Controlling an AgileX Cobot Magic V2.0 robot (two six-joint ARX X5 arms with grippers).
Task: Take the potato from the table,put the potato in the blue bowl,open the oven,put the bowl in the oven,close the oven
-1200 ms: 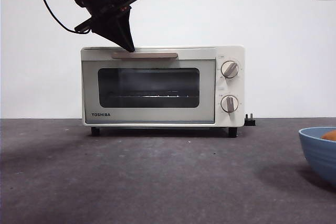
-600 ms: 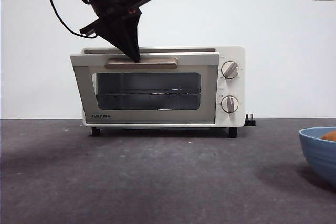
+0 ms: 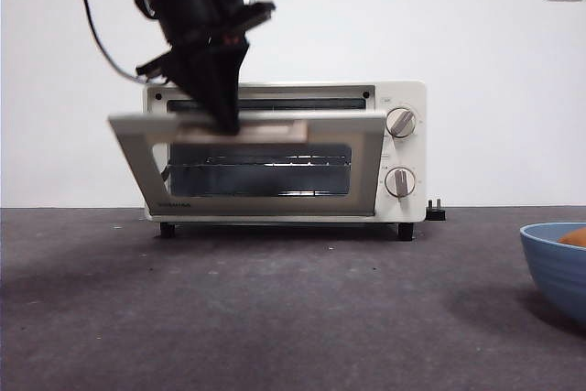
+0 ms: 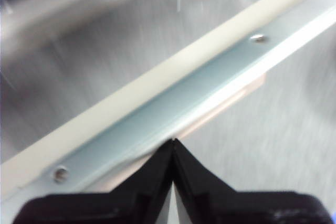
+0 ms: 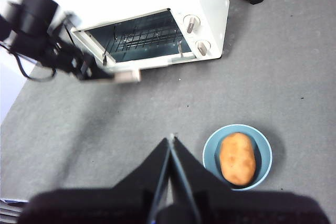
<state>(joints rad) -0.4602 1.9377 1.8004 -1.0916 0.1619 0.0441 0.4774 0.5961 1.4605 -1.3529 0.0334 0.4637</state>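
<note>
potato (image 5: 237,158) already lying in the blue bowl (image 5: 264,153) on the table (image 3: 275,318). oven (image 3: 403,153) door (image 3: 366,167) tilted partway down, pulled at its handle (image 3: 275,132) by the left gripper (image 3: 224,121), jaws together. right gripper (image 5: 172,139) high above, closed, empty. left to do: opening fully, loading the bowl, closing.

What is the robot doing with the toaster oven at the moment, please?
The left gripper, jaws shut, is at the beige handle of the Toshiba toaster oven with the glass door tilted partly open, so the wire rack shows inside. The potato already lies in the blue bowl on the table. The right gripper hovers shut above the table beside the bowl.
</note>
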